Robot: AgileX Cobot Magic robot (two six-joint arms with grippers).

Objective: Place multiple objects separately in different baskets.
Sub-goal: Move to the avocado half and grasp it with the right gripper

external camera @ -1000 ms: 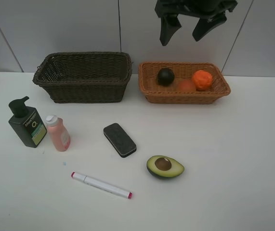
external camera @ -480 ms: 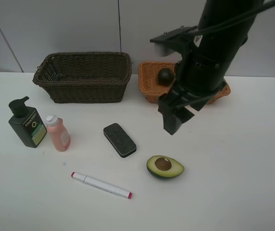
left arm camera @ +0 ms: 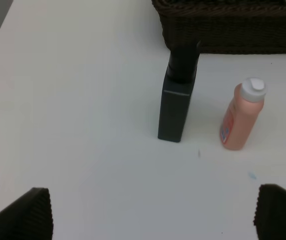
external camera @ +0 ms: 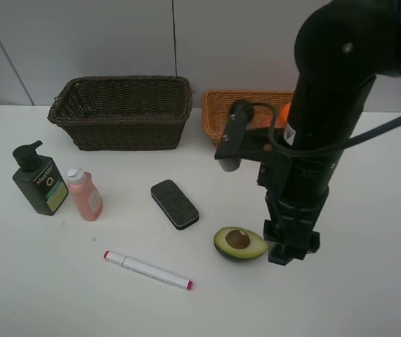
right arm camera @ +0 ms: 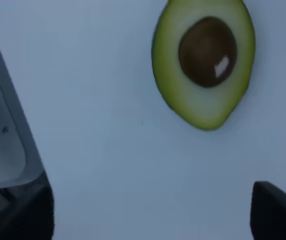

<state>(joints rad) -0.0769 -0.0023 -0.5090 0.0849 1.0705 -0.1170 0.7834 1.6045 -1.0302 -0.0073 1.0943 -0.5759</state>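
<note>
The white worktop [external camera: 369,295] is carrying everything. The right arm [external camera: 326,105] is reaching down over it, its right pincer [external camera: 291,251] spread wide and gripping nothing, hanging just beside the halved avocado [external camera: 239,243]. The dark brown basket [external camera: 123,133] and the tan basket [external camera: 246,105] are sitting side by side at the back. The left pincer [left arm camera: 150,217] is held back, spread and facing the pump bottle [external camera: 40,181] and pink bottle [external camera: 85,195], which are standing near each other. The black eraser [external camera: 174,203] is lying mid-worktop, and the marker [external camera: 147,270] is lying nearer the front.

Plain white table [external camera: 369,295]; pale grey panelled wall [external camera: 81,42]
</note>
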